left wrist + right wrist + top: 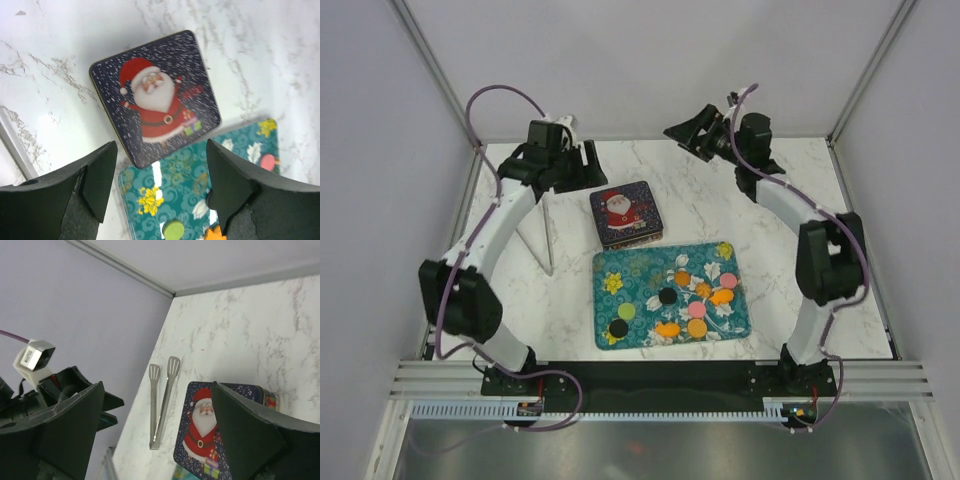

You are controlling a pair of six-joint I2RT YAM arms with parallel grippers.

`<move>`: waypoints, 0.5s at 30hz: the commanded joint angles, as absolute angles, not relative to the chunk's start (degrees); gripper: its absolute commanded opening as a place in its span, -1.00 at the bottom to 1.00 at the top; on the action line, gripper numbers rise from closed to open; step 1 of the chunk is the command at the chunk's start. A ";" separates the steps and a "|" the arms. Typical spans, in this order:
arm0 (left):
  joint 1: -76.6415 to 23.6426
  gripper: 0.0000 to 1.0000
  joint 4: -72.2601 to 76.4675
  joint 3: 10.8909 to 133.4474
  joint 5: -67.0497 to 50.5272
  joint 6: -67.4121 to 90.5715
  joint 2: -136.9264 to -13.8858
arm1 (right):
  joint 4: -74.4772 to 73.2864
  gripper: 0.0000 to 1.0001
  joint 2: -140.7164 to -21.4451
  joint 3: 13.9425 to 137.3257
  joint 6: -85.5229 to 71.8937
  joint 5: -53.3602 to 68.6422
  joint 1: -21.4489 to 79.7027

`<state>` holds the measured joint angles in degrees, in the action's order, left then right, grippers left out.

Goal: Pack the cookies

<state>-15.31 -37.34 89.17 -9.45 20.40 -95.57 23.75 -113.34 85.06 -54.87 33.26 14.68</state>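
The cookies lie on a teal flowered tray [610, 268]: several orange ones such as one at the front [697, 327], a green one [627, 311], pink ones [728, 281] and black ones [667, 296]. A closed Santa tin [627, 213] sits just behind the tray. My left gripper [582, 163] is open and empty, hovering above the table behind and left of the tin. Its wrist view [160, 167] shows the tin [155, 97], the tray corner [195, 190] and a green cookie [174, 230]. My right gripper [688, 130] is open and empty, raised at the back; its wrist view [157, 415] shows the tin [202, 435].
Metal tongs [546, 236] lie on the marble table left of the tin; they also show in the right wrist view [162, 400]. Grey walls enclose the table on three sides. The arm bases stand at the near edge.
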 commanded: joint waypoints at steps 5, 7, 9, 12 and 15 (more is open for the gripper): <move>-16.96 0.61 -34.28 74.64 -9.23 20.92 -70.25 | 4.26 0.96 -84.67 68.48 -35.34 24.89 13.71; -16.96 0.63 -34.19 69.89 -9.49 20.74 -63.65 | 0.12 0.96 -76.69 62.77 -32.54 19.73 13.71; -16.96 0.64 -33.93 64.72 -10.28 20.74 -59.70 | -4.03 0.96 -71.74 58.74 -31.03 15.66 13.71; -16.96 0.64 -33.49 58.91 -10.90 20.13 -53.63 | -8.43 0.96 -62.25 53.81 -28.39 9.78 13.71; -16.96 0.64 -33.49 54.60 -11.95 20.21 -48.97 | -12.56 0.96 -55.56 52.12 -27.42 4.67 13.62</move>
<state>-17.06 -34.20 58.04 -10.13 20.47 -51.20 -6.17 -60.51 53.12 -31.64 13.43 13.74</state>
